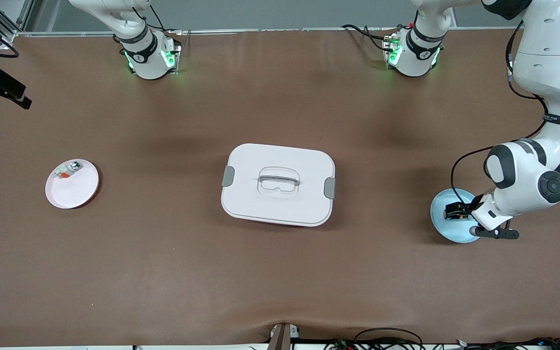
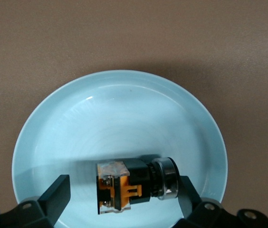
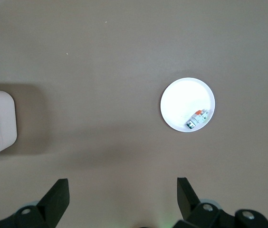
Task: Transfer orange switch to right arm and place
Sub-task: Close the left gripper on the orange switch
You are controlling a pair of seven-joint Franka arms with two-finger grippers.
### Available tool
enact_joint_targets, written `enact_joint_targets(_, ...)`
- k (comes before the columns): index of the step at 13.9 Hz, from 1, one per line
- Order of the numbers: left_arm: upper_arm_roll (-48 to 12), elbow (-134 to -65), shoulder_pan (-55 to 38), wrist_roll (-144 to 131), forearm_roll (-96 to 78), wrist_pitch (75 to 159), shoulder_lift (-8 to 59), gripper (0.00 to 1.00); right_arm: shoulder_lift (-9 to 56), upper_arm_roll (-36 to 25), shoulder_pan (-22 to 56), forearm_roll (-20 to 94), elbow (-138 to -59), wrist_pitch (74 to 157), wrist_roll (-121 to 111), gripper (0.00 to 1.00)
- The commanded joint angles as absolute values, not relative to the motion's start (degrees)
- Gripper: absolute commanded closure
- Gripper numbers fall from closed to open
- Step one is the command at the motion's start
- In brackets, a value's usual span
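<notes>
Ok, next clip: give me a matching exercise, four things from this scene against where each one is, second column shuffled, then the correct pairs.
Things:
1. tiny black push-button orange switch
2. small white-and-grey part with a red-orange bit
3. white rectangular lidded plastic box
4. left hand

Places:
A. on the round white plate
B. mid-table, between the two plates
C. lying on the round pale blue plate
D. low over the pale blue plate, fingers open either side of the switch

Pairs: 1-C, 2-A, 3-B, 4-D
</notes>
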State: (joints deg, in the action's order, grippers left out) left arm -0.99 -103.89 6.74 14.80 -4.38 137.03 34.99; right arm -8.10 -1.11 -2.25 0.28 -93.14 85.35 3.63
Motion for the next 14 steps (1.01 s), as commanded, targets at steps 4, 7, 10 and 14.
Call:
enact_joint_targets(4,-1.14,-103.54,6.24,16.44,-5.1,136.85,33.66,0.0,-9.49,-0.97,-2.55,0.62,-94.48,85.69,3.16,0.0)
enact_joint_targets(7,-1.14,-103.36,5.71,16.52,-4.92,136.85,34.1,0.0,-9.58,-0.97,-2.55,0.62,-94.48,85.43,3.16,0.0)
enact_joint_targets(10,-1.06,-103.53,5.8,16.7,-4.75,137.28,34.8,0.0,-9.49,-0.97,-2.55,0.53,-94.48,85.78,3.16,0.0)
enact_joint_targets(14,-1.05,-103.89,6.42,18.02,-4.66,137.29,35.07,0.0,-9.41,-0.97,-2.55,0.61,-94.48,85.78,3.16,0.0)
